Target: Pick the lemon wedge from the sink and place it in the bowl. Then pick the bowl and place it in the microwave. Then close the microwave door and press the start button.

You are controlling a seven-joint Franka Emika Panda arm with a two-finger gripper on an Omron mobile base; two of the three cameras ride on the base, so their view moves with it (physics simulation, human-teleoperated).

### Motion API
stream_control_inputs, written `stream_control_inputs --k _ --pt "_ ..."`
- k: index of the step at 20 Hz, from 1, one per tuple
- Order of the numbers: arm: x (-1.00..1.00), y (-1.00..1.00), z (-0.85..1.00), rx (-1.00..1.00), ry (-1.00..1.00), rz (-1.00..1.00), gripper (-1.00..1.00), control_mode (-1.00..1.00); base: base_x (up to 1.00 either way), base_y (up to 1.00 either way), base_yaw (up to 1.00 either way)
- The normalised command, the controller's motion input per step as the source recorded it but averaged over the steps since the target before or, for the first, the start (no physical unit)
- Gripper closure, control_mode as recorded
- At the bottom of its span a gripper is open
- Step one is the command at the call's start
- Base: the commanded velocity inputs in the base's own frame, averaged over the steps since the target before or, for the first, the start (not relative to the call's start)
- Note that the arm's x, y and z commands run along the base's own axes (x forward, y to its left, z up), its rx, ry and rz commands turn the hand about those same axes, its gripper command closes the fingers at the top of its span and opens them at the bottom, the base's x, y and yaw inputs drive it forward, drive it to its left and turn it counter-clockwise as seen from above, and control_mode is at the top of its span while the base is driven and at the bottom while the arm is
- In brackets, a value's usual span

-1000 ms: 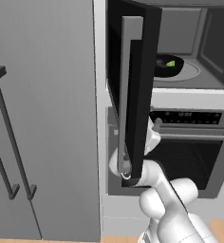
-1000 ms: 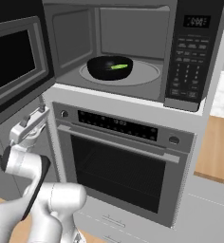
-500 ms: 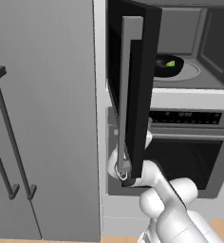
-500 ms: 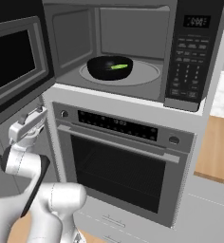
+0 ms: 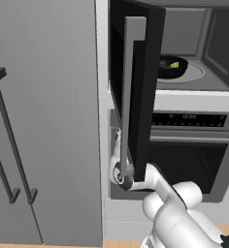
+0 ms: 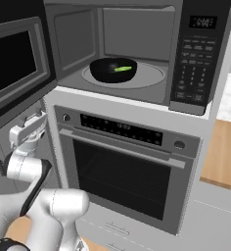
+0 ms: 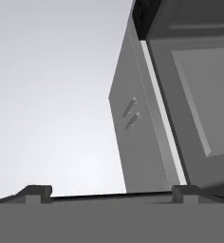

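The dark bowl (image 6: 112, 70) sits on the glass turntable inside the open microwave (image 6: 137, 29), with the lime-green lemon wedge (image 6: 123, 69) lying in it. From the left, the bowl (image 5: 171, 68) and wedge (image 5: 174, 64) show past the door's edge. The microwave door (image 6: 17, 63) swings out wide to the left and appears edge-on (image 5: 136, 97). My gripper (image 6: 33, 123) points upward just below the door's lower edge, open and empty. The fingertips (image 7: 38, 192) stand wide apart, with the open microwave's inside above them to the right. The sink is out of view.
The keypad panel (image 6: 196, 59) runs down the microwave's right side. Below it is the oven (image 6: 127, 171) with its control strip. A tall grey cabinet with bar handles (image 5: 9, 140) stands to the left. A wooden counter (image 6: 225, 152) lies at the far right.
My hand has crept slightly left beneath the door. The door, bowl and wedge have not moved.
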Motion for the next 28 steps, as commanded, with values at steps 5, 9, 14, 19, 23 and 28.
stream_control_inputs --k 5,9,14,19,23,28 --pt "0.45 0.22 -0.66 -0.02 0.00 0.00 -1.00 -1.00 0.00 0.00 0.00" --pt "0.40 0.19 -0.69 -0.03 0.00 0.00 -1.00 -1.00 0.00 0.00 0.00" --pt "0.38 0.20 -0.67 -0.03 0.00 0.00 -1.00 -1.00 0.00 0.00 0.00" --pt "0.37 0.19 -0.63 -0.02 0.00 0.00 -1.00 -1.00 0.00 0.00 0.00" --pt "0.30 0.22 -0.58 -0.01 0.00 0.00 -1.00 -1.00 0.00 0.00 0.00" --pt "0.12 0.34 -0.28 0.00 0.00 0.00 -1.00 -1.00 0.00 0.00 0.00"
